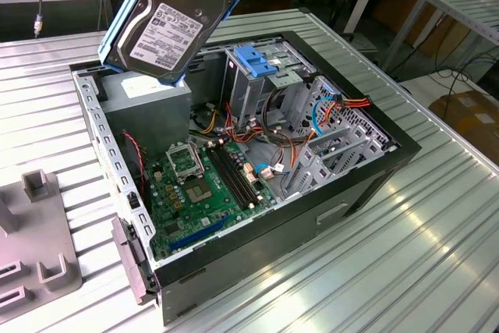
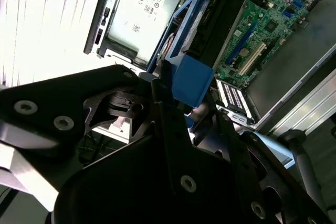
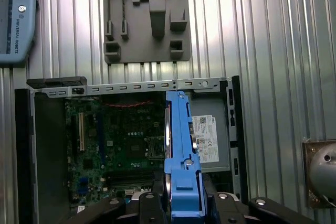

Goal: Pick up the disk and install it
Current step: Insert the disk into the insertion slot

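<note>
While clenched on the disk [image 1: 168, 25], the gripper [image 3: 184, 203] holds it tilted in the air, above one end of the open case [image 1: 351, 193].

- Exterior view: set off the arm, raised, at middle distance. It looks obliquely down across the ribbed table [image 1: 405, 271] onto one corner of the open computer case [image 1: 351, 193].
- First wrist view: faces straight down from above the case, along the edge of the disk [image 3: 181, 145].
- Second wrist view: close and tilted, sighting along the disk's blue rail.
- Shared by all three: the disk, the motherboard [image 1: 203, 185] and the power supply [image 1: 148, 103].
</note>
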